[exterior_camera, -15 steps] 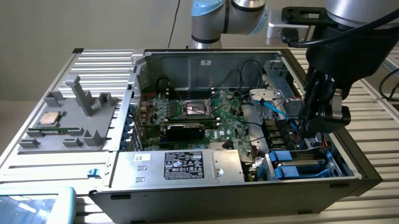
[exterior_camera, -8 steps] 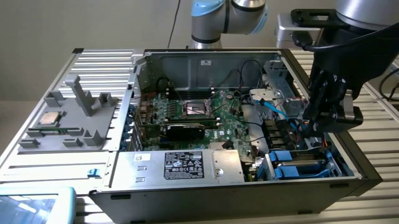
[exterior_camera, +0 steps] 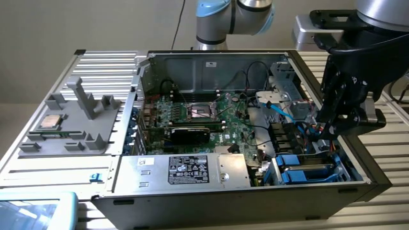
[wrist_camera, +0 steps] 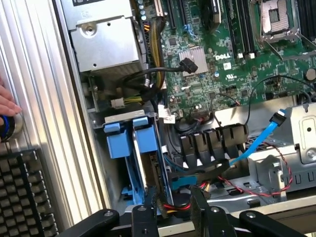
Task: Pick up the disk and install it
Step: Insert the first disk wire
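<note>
The disk point(wrist_camera: 139, 165) stands on edge in the drive bay at the case's corner. Its thin silver side shows between bright blue plastic frame pieces point(wrist_camera: 127, 137). In the exterior view that blue-framed bay point(exterior_camera: 307, 171) lies at the near right of the open computer case. My gripper point(wrist_camera: 172, 198) hovers just above and beside the bay. Its two black fingers point(wrist_camera: 146, 212) stand apart, with only cables showing through the gap, so it is open and holds nothing. From outside, the gripper point(exterior_camera: 332, 130) hangs over the case's right wall.
A green motherboard point(wrist_camera: 217, 59) fills the case floor, and a blue cable point(wrist_camera: 256, 143) and red-black wires run near the bay. A silver box with a black label point(exterior_camera: 185, 170) sits at the near side. A grey tray holding a CPU chip point(exterior_camera: 51, 121) lies outside the case. A person's hand point(wrist_camera: 7, 104) rests on the ribbed table.
</note>
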